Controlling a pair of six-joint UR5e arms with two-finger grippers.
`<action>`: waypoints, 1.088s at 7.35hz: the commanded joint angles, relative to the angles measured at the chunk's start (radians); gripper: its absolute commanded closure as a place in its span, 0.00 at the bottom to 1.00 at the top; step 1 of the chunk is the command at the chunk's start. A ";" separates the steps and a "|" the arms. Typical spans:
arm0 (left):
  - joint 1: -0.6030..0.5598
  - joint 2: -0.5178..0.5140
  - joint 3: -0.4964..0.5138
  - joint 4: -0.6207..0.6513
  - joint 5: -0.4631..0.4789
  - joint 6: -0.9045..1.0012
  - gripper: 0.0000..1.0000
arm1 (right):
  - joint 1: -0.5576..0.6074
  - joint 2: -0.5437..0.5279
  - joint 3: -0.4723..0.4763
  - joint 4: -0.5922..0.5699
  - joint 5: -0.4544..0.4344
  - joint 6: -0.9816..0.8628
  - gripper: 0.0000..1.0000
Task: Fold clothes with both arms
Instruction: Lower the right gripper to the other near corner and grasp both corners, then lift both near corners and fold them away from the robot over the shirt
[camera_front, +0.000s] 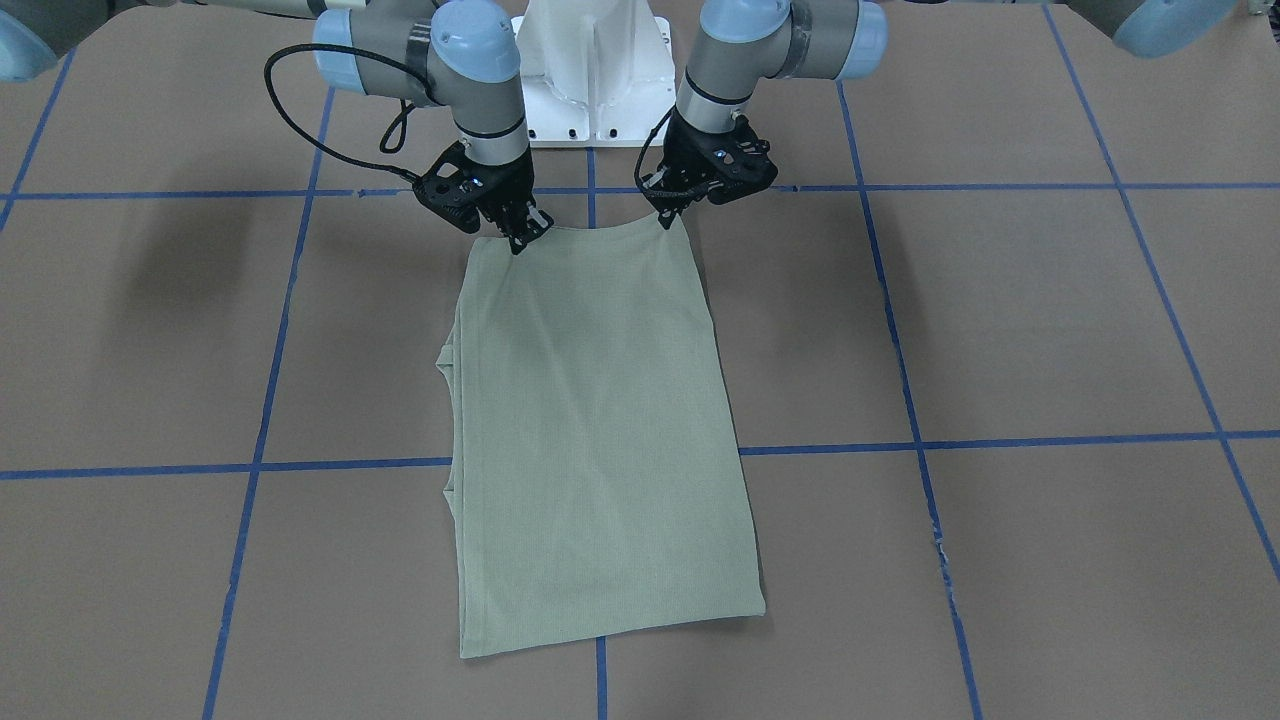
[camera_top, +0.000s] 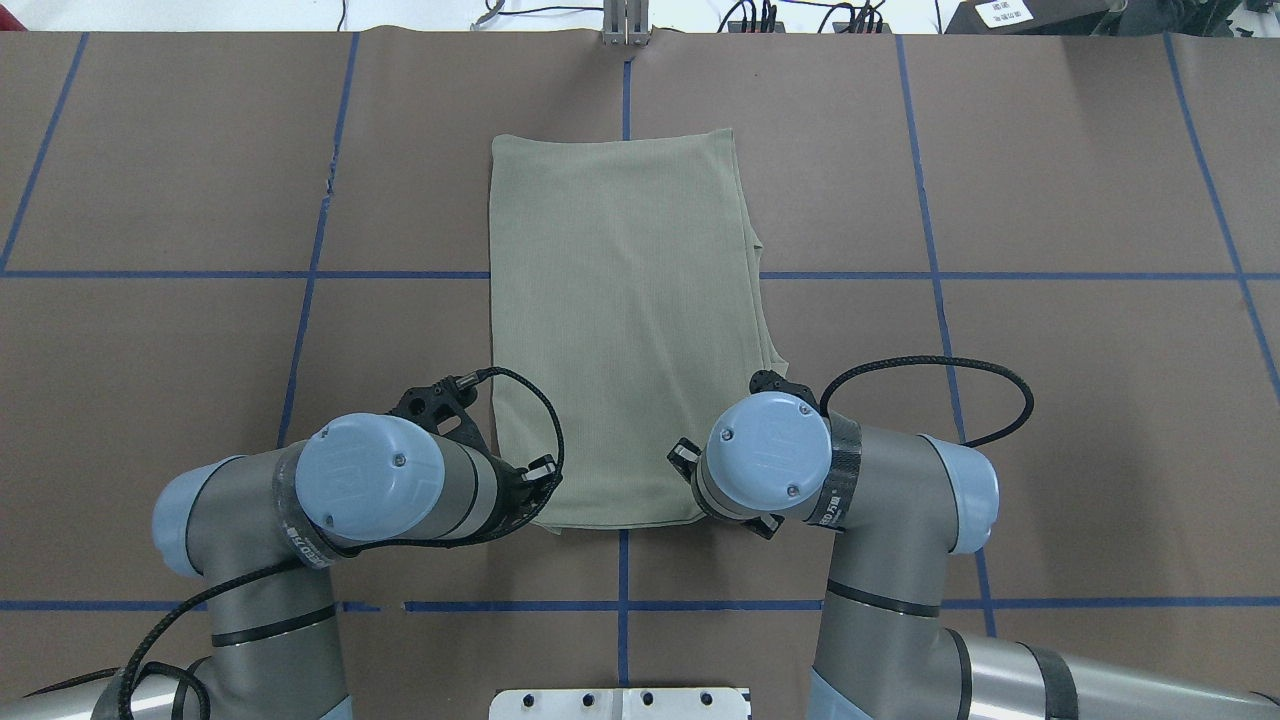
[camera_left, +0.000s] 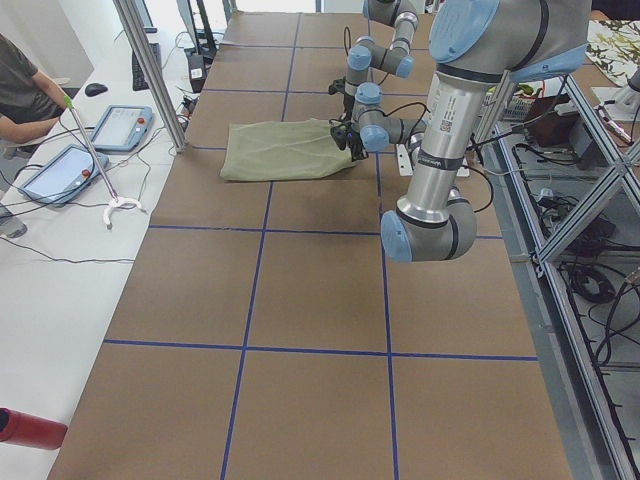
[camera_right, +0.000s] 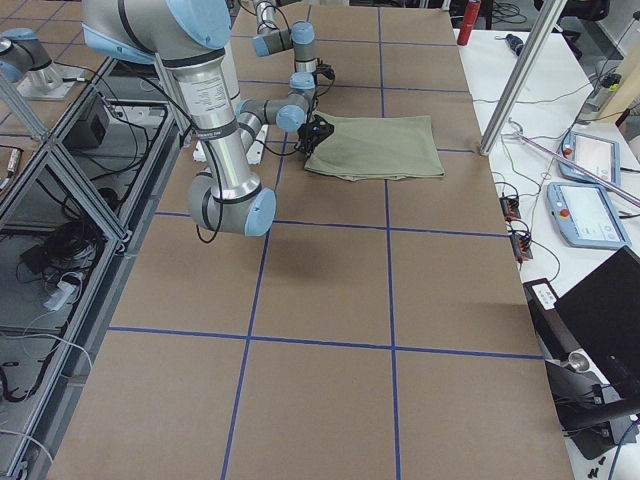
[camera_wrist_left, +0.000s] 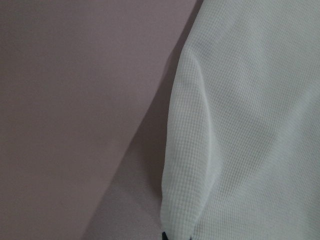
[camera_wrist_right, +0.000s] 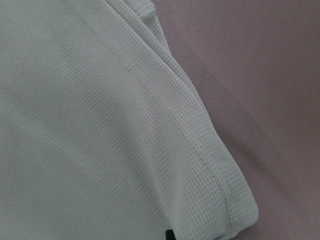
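Pinching the two corners of the shirt (camera_front: 600, 420) nearest the robot, the left gripper (camera_front: 668, 215) and right gripper (camera_front: 518, 238) hold that edge just off the table (camera_front: 1000, 320); the far part lies flat.

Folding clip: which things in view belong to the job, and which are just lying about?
Job: green shirt; left claw and right claw, each pinching a corner of its robot-side edge.
Lying about: control tablet and red cylinder on the side bench.
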 joint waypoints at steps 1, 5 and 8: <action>0.001 0.012 -0.036 0.000 0.002 0.000 1.00 | 0.001 -0.011 0.029 0.001 0.000 0.005 1.00; 0.095 0.017 -0.280 0.237 0.005 -0.002 1.00 | -0.061 -0.075 0.235 -0.002 0.020 0.020 1.00; 0.093 0.012 -0.344 0.325 -0.002 0.000 1.00 | -0.063 -0.089 0.290 0.001 0.058 0.020 1.00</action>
